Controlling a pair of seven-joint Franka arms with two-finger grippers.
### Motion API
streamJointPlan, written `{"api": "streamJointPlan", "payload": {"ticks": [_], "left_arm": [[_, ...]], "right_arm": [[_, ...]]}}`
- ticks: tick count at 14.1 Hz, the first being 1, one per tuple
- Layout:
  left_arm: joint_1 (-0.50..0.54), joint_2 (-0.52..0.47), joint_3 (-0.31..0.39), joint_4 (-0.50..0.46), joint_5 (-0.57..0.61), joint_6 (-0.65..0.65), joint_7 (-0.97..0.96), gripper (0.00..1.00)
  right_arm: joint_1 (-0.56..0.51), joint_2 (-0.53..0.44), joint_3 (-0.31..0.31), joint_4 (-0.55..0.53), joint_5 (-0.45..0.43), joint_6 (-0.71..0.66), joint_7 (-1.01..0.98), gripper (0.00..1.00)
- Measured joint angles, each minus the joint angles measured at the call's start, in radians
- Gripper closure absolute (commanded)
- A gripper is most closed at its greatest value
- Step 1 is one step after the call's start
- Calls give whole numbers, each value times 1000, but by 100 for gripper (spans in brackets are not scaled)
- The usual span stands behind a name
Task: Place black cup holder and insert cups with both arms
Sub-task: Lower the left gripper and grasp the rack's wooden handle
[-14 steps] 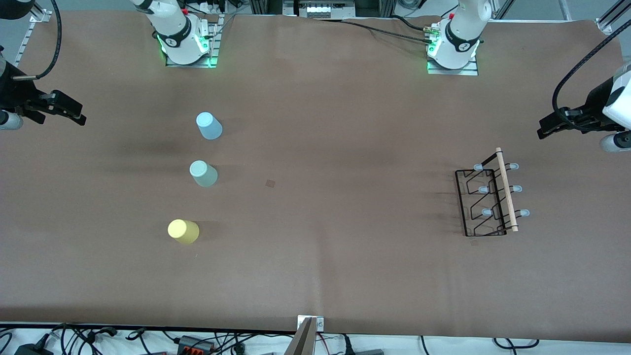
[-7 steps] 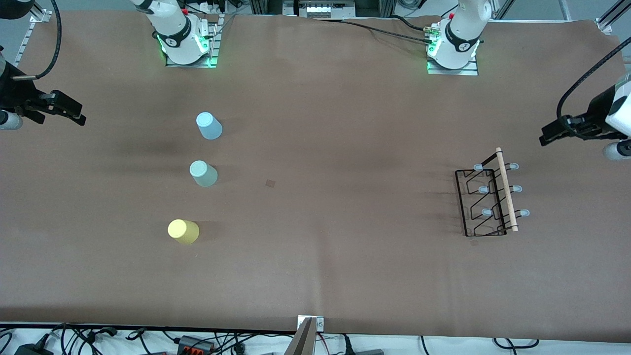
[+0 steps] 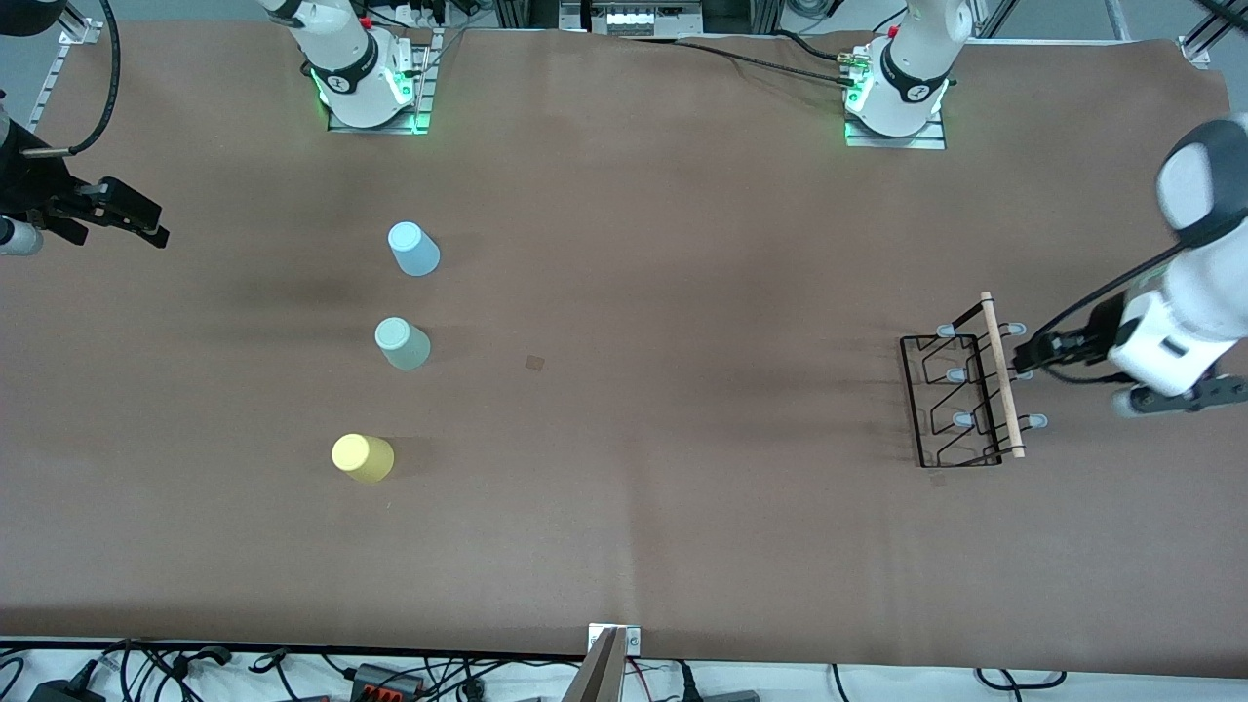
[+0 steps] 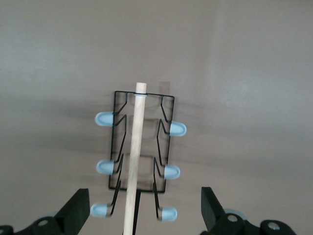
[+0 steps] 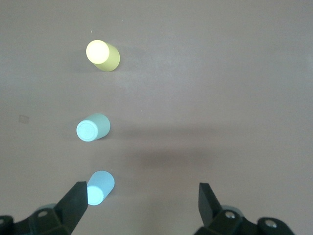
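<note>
**Rack not yet lifted, cups not yet hung**

The table (image 3: 682, 546) is covered with brown cloth and carries everything. The black cup holder (image 3: 960, 400) is taken as the landmark: it is stood upright toward the left arm's end of the table, its wooden rod (image 3: 1001, 375) along the top and its six blue-tipped pegs bare. Nothing is hung on it, so the task is judged to be at its start.

The left gripper (image 3: 1022, 359) is held just over the rod, its fingers (image 4: 76, 210) spread wide with the rod lined up between them and nothing gripped; this pose is judged to be a preparation for a grasp by the handle.

The three cups are set in a row well apart from the holder, toward the right arm's end, all upside down and empty: the blue cup (image 3: 414, 249) farthest from the front camera, the mint cup (image 3: 402, 343) between, the yellow cup (image 3: 363, 457) nearest.

The right gripper (image 3: 132, 219) waits above the table edge at that end, wide open and empty.
</note>
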Motion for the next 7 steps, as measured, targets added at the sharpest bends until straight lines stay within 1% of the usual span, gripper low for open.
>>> {"api": "streamJointPlan", "payload": {"ticks": [3,5,6,7], "left_arm": [[6,-2,0,-137,0,175,10,0],[11,-11,1,-225,0,298,53,0],[20,-14,1,-256,0,337,68,0],[31,-16,1,-271,0,354,78,3]], "right_arm": [[0,0,0,0,0,0,0,0],[0,0,0,0,0,0,0,0],[0,0,0,0,0,0,0,0],[0,0,0,0,0,0,0,0]]}}
